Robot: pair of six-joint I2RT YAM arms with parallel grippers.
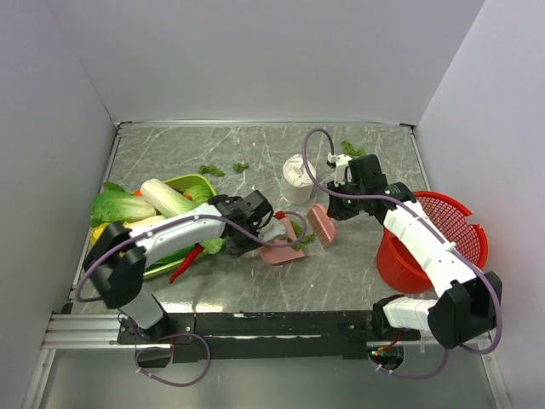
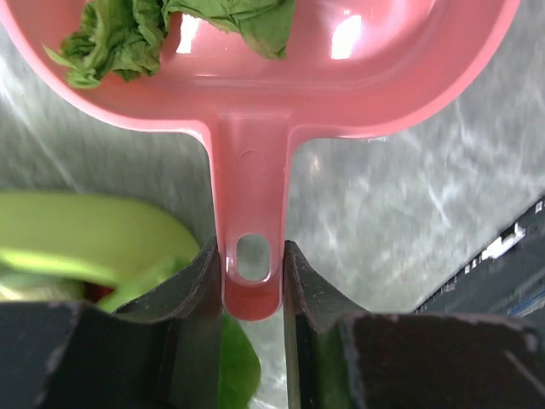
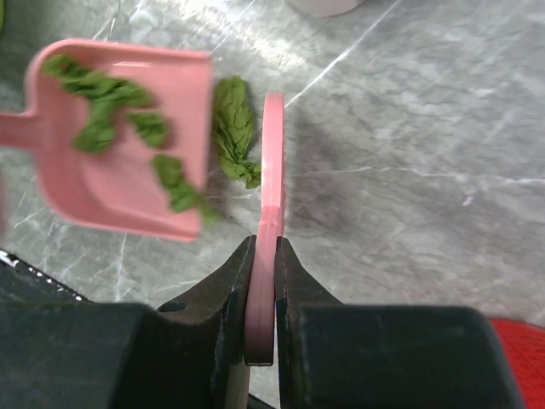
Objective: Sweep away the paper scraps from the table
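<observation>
My left gripper (image 1: 267, 227) (image 2: 253, 264) is shut on the handle of a pink dustpan (image 1: 285, 247) (image 2: 255, 85). Green paper scraps (image 2: 111, 34) lie inside its pan. My right gripper (image 1: 334, 207) (image 3: 265, 256) is shut on a flat pink sweeper (image 1: 322, 224) (image 3: 272, 162), seen edge-on just right of the dustpan (image 3: 119, 136). One scrap (image 3: 234, 128) lies on the table (image 1: 341, 281) between the dustpan's mouth and the sweeper. More scraps sit farther back on the table (image 1: 211, 170) (image 1: 241, 167) and at the back right (image 1: 351, 149).
A white bin lined with a white bag stands behind the two tools. A red basket (image 1: 434, 243) (image 3: 519, 358) sits at the right edge under my right arm. A green tray (image 1: 192, 183) with lettuces and other vegetables fills the left side.
</observation>
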